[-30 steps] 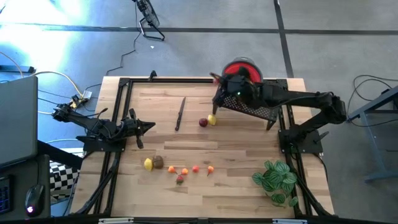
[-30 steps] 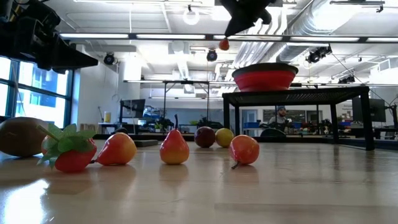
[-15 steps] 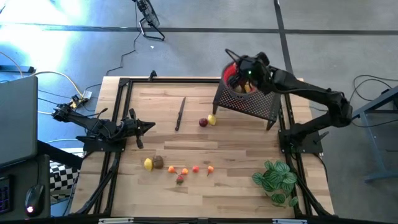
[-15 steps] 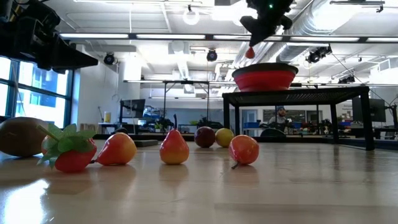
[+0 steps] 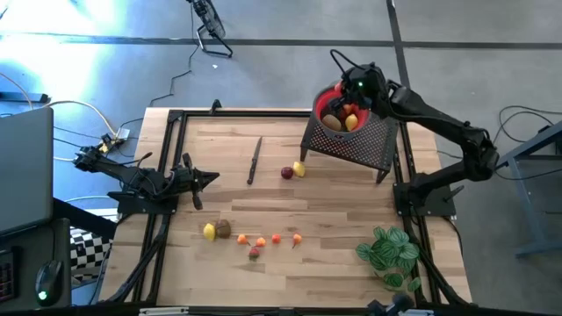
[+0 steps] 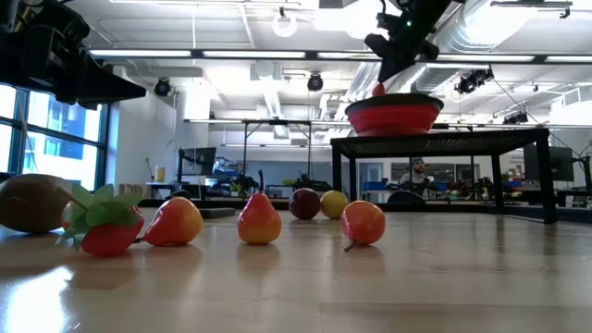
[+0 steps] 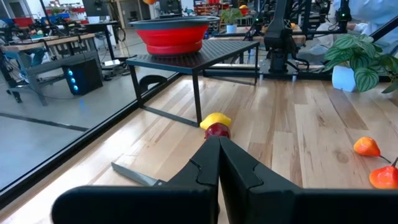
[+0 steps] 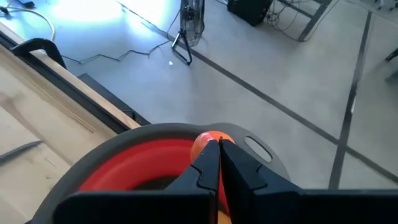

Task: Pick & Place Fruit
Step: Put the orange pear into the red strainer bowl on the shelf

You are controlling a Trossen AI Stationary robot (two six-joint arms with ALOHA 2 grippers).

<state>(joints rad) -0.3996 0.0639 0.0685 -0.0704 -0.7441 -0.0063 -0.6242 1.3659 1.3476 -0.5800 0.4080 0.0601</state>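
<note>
Two rounded fruits (image 5: 292,171) lie beside your mesh stand (image 5: 362,146); seven more (image 5: 250,236) sit near the front. Right gripper (image 8: 219,144) pinches an orange piece (image 8: 207,142) over the smooth red bowl (image 8: 143,163); left gripper (image 7: 219,142) closed.

You couldn't see most of the red bowl's (image 8: 134,163) inside from the right wrist cam: the right pincer (image 8: 219,144) covered it, and the orange fruit (image 8: 208,142) showed only partly behind the fingertips. In the low view the brown fruit (image 6: 23,202) was cut by the frame edge, and the bowl's contents sat hidden below its rim. From above, the small fruit row (image 5: 263,240) near the table's front was too tiny to tell types. Left pincer (image 7: 219,144) hid the knife's (image 7: 134,175) near end.
</note>
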